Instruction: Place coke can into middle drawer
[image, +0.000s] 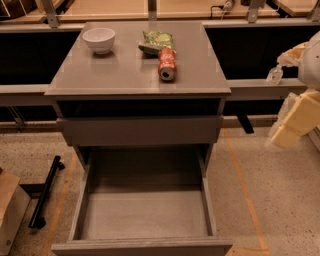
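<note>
At the frame's right edge the arm (299, 116) is cut off; the small pale shape beside it, probably the claw (275, 75), is blurred. The front of the open drawer (145, 220) is clipped by the bottom edge. Markings on the coke can (166, 64) are too small to read, and it hides a corner of the green bag (157, 41).

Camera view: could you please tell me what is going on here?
Nothing is being handled yet. The can lies on its side on the cabinet top, next to a bag, with a bowl further left. The drawer below is pulled out and empty. The tool hangs at the right, away from the cabinet.
</note>
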